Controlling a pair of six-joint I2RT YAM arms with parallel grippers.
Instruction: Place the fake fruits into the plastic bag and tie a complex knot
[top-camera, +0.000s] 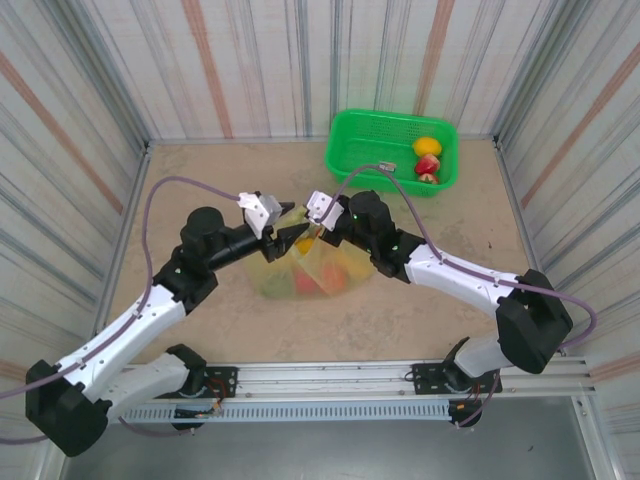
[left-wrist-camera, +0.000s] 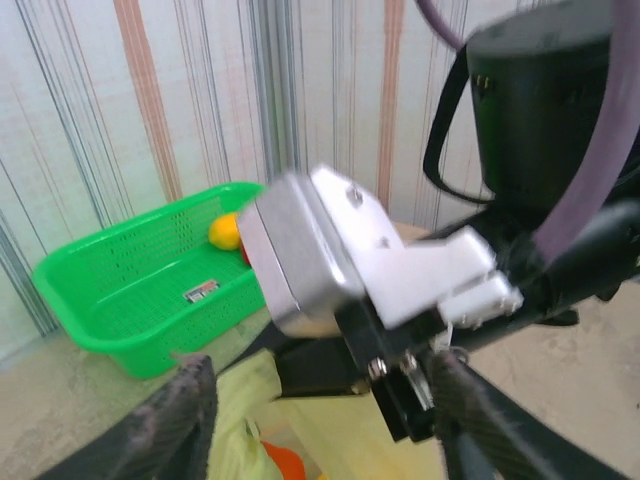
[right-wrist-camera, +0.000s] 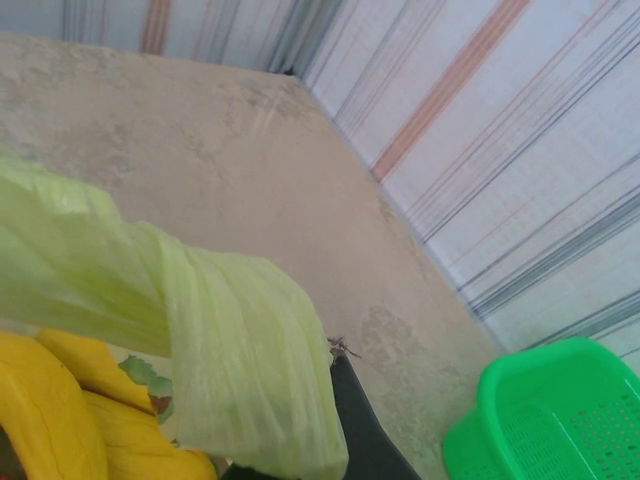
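With right hand (top-camera: 310, 236) pinching plastic bag (top-camera: 300, 274), steer open left hand (top-camera: 281, 229) leftward, away from the bag.

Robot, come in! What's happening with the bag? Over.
Left gripper: jaws open. Right gripper: jaws shut on plastic bag. Some fake fruits inside, others in green basket.

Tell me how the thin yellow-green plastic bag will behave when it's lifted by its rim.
Probably floppy: the thin yellow-green plastic bag drapes in soft folds. Likely bottom-heavy, sagging around the plastic fruits inside. Its smooth film may slip.
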